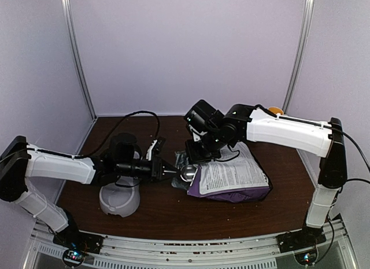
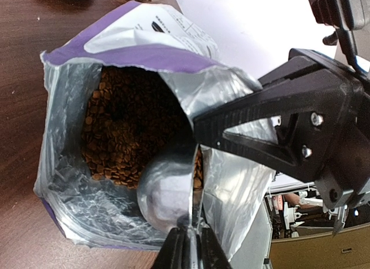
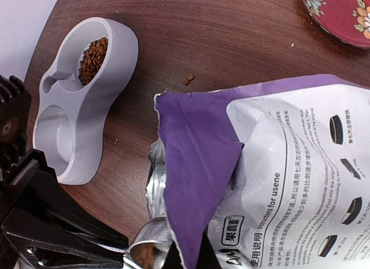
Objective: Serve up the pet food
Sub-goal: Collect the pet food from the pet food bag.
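There we go: the left gripper (image 2: 189, 253) has its fingers pressed together on the thin handle of a metal scoop (image 2: 165, 194). The scoop's bowl is down inside the mouth of the purple bag (image 2: 69, 165), right against the pet food (image 2: 127, 130) heaped in the foil lining. The right gripper (image 1: 195, 155) looks clamped on the bag's upper lip, lifting it so the opening gapes and the scoop has room. That makes sense, since the bag lies flat on the table (image 3: 231, 37) and would likely sag closed otherwise. Off to the left waits the grey feeder (image 3: 110, 113), one well holding kibble and the other bare, so I'd call this a dip for another helping. Two stray pellets (image 3: 188, 79) lie between feeder and bag.
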